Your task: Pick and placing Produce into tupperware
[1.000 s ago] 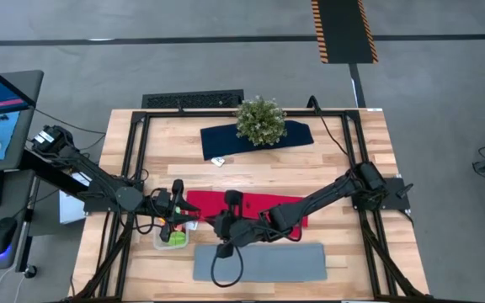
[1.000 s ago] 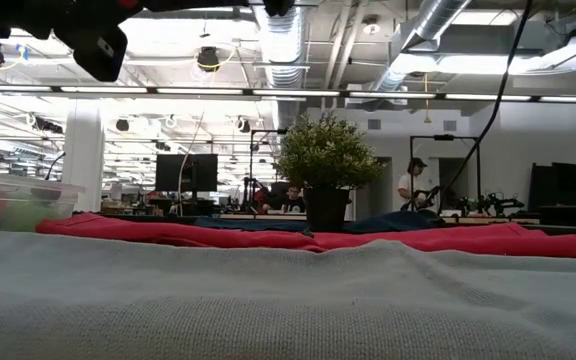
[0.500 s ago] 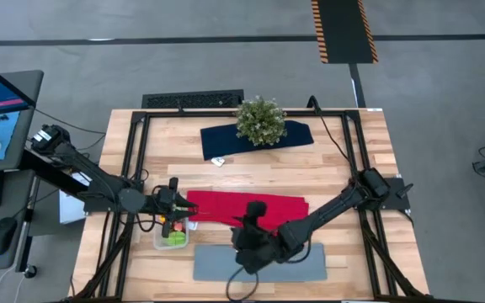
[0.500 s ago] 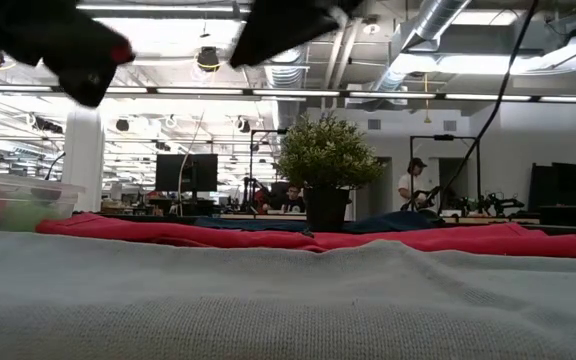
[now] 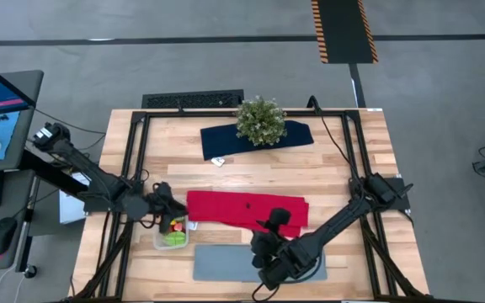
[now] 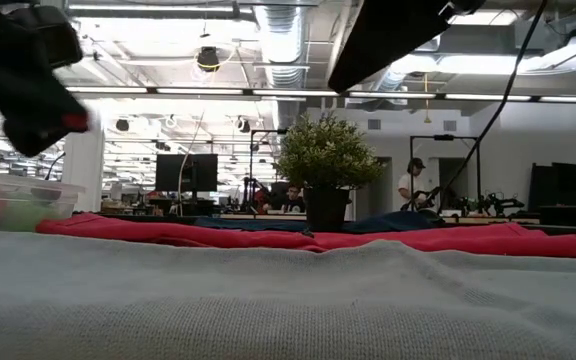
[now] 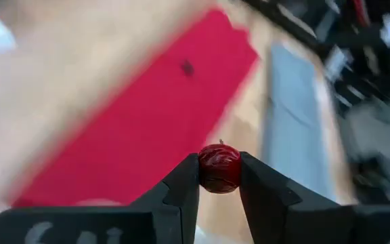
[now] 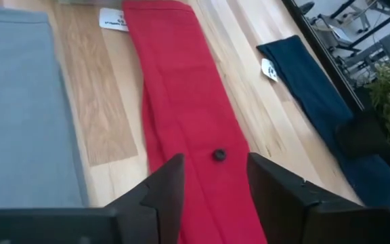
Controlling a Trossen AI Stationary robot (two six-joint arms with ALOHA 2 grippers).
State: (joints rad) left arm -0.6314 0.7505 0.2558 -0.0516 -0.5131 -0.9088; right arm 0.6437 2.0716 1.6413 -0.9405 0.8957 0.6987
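A small, glossy red round fruit [image 7: 219, 169] is pinched between the two dark fingers of the left gripper [image 7: 218, 177], touching both inner faces, so the gripper is clamped on it with only the fruit's width between the fingers. In the high view the left gripper [image 5: 165, 208] hangs at the near-left part of the tabletop [image 5: 335, 175], just beside the end of the red cloth [image 5: 234, 209] and directly next to the tupperware [image 5: 172, 235]. The tupperware sits on the wood at the left of the grey mat [image 5: 226, 263] and already holds green, yellow and red produce [image 5: 175, 238]; in the low view its clear wall [image 6: 18, 205] shows at the left edge with blurred green and pink shapes inside.

One dark berry [image 8: 219, 155] lies alone on the red cloth, apart from both grippers; from above it is a small dark dot [image 5: 250, 204].

The right gripper [image 8: 215, 196] is released, its fingers spread apart with nothing between them. It hovers over the grey mat [image 5: 278, 264], near the red cloth's front edge.

Farther back, a potted plant [image 5: 260, 121] stands on a dark blue cloth [image 5: 226, 139].
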